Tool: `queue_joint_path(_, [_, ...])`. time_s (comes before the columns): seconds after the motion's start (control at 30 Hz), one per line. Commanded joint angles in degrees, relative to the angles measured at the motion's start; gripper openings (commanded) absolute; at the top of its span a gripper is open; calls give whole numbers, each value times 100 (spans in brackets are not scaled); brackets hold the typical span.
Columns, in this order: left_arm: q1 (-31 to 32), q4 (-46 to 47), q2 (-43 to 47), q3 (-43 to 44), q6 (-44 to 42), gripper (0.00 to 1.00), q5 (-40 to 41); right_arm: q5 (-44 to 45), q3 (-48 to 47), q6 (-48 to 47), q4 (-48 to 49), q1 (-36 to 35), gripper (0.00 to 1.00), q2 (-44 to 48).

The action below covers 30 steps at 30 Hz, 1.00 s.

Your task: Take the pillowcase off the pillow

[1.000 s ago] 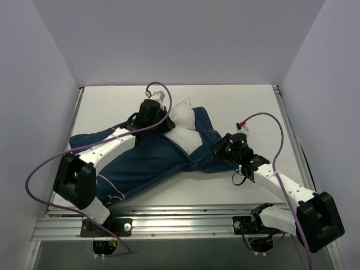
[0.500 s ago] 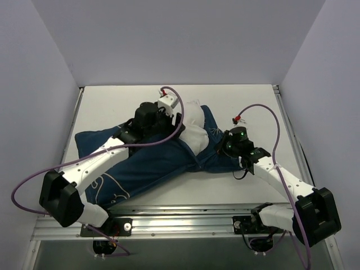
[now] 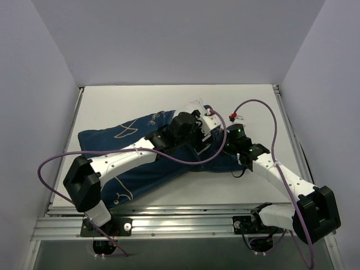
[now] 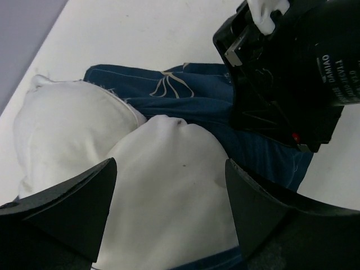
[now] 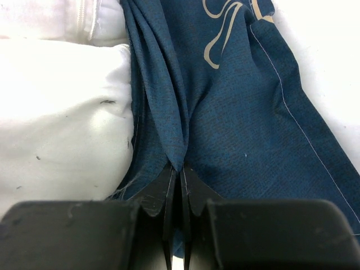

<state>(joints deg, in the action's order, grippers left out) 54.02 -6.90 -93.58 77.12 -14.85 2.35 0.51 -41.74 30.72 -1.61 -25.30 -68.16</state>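
The navy pillowcase [image 3: 129, 152] lies across the table with the white pillow [image 3: 196, 105] poking out at its far right end. My left gripper [image 3: 205, 130] hovers open over that bare pillow end [image 4: 163, 185], its fingers [image 4: 84, 197] apart on either side with nothing between them. Beyond the pillow lies the pillowcase's open hem [image 4: 191, 93]. My right gripper [image 3: 224, 145] is shut on a pinched fold of the pillowcase [image 5: 242, 112], right beside the pillow [image 5: 62, 107]. Its black body [image 4: 287, 73] sits close in front of the left gripper.
The two wrists are almost touching at the right centre of the white table [image 3: 112, 104]. Purple cables [image 3: 264, 107] loop above both arms. Grey walls close in on three sides, and a metal rail [image 3: 169, 225] runs along the near edge.
The left gripper has opened and let go, and its arm has swung right, over the bare pillow end and up to the right gripper. The right gripper keeps its hold.
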Motion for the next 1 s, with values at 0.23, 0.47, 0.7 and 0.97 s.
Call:
queue_joint_path(0.23, [-14,-356,-1083,593,61,89,-42,283,-230,-101,-147,-116,0,-118])
queue_joint_path(0.47, [-374,-260,-1452,304,799,76,169,344,-212,-101,-112,-124,0,-92])
queue_joint_path(0.7, [-726,197,-1216,-206,1414,2,328,599,15,-58,-138,-2,0,-66])
queue_joint_path(0.97, [-1358,31,-381,-768,2468,2,477,837,499,267,-288,719,0,31])
